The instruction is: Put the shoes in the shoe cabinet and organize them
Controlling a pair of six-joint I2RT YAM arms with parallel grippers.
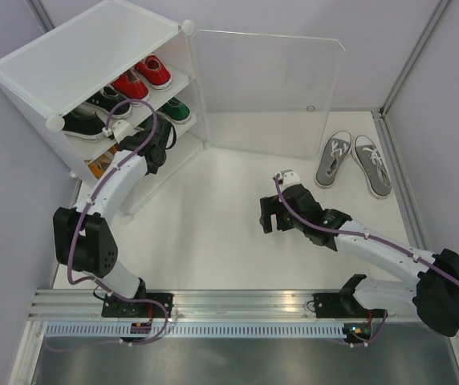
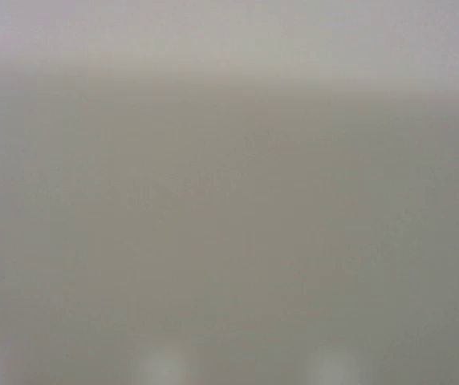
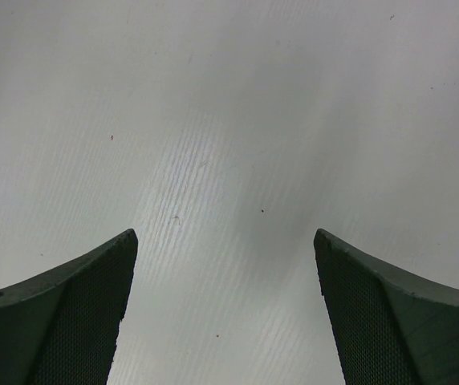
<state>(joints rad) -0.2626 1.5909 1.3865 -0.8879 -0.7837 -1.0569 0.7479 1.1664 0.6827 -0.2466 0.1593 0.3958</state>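
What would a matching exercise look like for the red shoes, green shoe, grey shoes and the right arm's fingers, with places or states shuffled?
Things: 1 red shoes; 2 green shoe; 3 grey shoes; 4 right fingers.
Places or states: A on the table, outside the cabinet; B spread apart over bare table; C upper cabinet shelf; D shelf under the red shoes.
Pairs: 1-C, 2-D, 3-A, 4-B.

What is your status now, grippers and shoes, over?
Right gripper open, empty. Left gripper at the shoe cabinet, jaws not visible. Grey pair outside on the table, beside the door. Nothing blocks it.
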